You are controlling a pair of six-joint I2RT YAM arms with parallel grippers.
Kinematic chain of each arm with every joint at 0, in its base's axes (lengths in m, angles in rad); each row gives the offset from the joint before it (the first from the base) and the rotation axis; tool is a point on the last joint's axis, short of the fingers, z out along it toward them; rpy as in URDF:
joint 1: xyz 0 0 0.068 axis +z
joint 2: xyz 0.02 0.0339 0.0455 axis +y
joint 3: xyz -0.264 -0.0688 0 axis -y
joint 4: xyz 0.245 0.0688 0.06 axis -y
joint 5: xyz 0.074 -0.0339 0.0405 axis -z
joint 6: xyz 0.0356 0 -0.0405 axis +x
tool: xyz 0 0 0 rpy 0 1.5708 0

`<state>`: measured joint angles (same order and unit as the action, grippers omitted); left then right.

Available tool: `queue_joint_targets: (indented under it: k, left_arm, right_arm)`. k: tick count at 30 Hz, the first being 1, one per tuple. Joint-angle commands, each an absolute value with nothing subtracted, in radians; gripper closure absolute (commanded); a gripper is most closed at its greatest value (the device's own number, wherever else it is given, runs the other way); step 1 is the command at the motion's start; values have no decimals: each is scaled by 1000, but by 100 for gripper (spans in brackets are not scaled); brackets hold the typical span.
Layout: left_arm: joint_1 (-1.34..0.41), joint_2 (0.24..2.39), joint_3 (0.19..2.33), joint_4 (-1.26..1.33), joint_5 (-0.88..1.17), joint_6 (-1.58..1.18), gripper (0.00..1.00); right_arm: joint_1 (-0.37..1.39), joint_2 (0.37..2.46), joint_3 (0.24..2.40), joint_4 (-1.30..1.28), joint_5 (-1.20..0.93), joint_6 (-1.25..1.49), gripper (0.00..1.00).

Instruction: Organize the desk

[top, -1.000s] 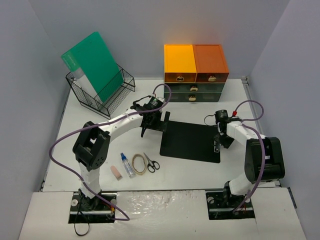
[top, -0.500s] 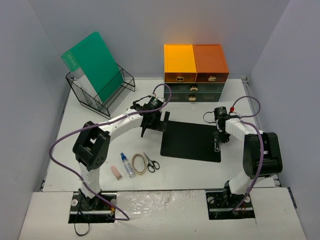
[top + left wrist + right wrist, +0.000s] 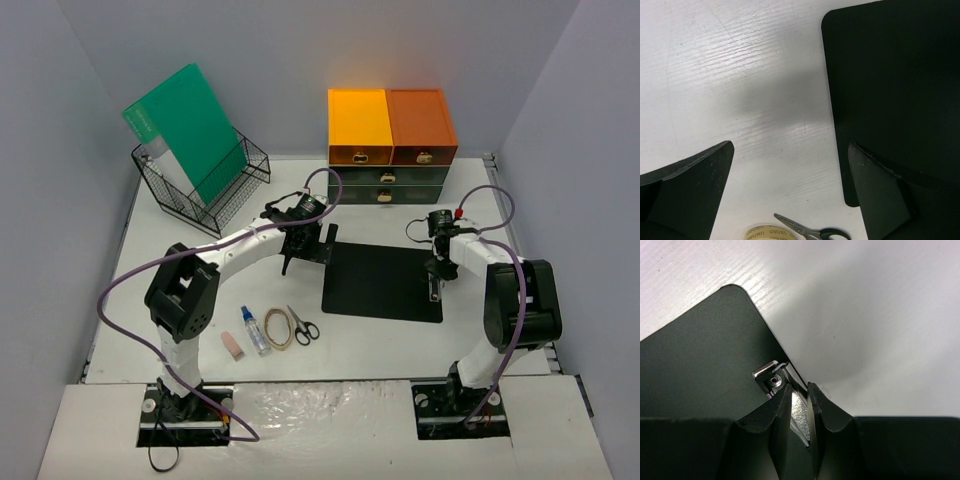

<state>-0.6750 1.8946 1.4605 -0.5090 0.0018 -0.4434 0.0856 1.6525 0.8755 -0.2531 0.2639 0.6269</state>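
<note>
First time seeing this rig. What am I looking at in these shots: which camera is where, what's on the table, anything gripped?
Two small robot arms are bolted at the near edge of a white desk. The wide picture comes from a fixed camera above and behind them. The other two come from a camera on each wrist, looking past that arm's own fingers.

On the desk are a black clipboard, a wire basket holding a green folder, and an orange-topped drawer unit. Near the left arm lie a pink eraser, a small bottle, a tape roll and scissors.

The left gripper hangs open beside the clipboard's left edge, holding nothing. The right gripper is pinched on the clipboard's metal clip.
</note>
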Motion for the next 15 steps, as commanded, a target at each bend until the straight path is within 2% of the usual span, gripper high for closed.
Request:
queue_joint_targets:
  k: [1,10,15]
  left_arm:
    - [-681,1802,1483,-515,-32,-415,3]
    - [-681,1773,1496,-550,-59,-390,3]
    - [-681,1765,1503,-565,-73,-382,3]
  right_arm:
    - [90,1787,802,-247,91,603,84]
    - [98,1776,777,-169,-127,583,85]
    - [132,1732,764,-164,-176,598,90]
